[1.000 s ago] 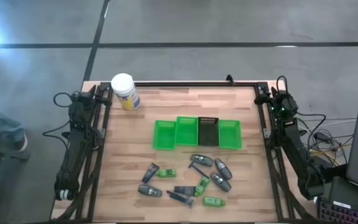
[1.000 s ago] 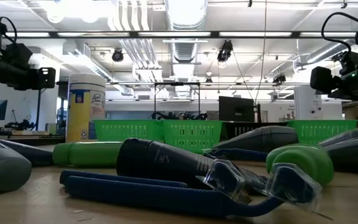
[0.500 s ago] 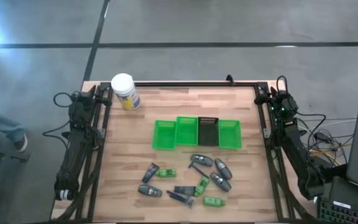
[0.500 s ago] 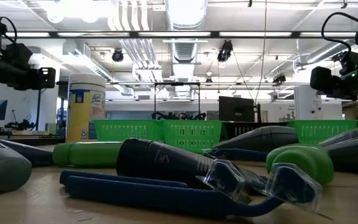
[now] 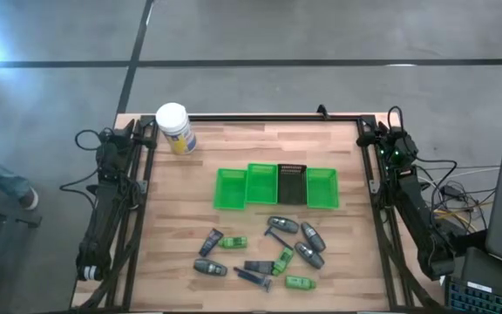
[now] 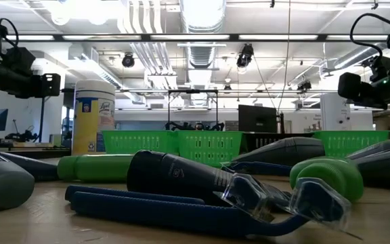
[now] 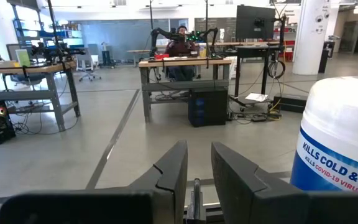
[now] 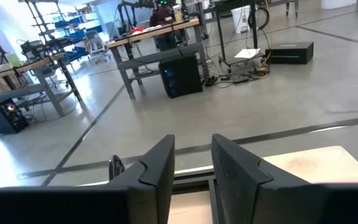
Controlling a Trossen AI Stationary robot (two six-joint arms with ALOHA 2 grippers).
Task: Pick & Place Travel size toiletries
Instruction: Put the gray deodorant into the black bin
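Grippers parked at the table's side edges: left gripper (image 7: 194,171) and right gripper (image 8: 191,163), fingers slightly apart, holding nothing. Small grey and green travel toiletries (image 5: 264,249), about twelve, lie lower centre, below four square plastic bins (image 5: 276,186), three green and one black.

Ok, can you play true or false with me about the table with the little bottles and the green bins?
1. The white canister stands at a far corner of the table, near the left arm. True.
2. The toiletries are already inside the green bins. False: they lie loose on the wooden table, on the near side of the bins.
3. Four bins stand side by side in a row. True.
4. The right gripper is holding a green bottle. False: its fingers are apart with nothing between them, and the arm is parked at the table's side.
5. The left gripper is also holding nothing. True.
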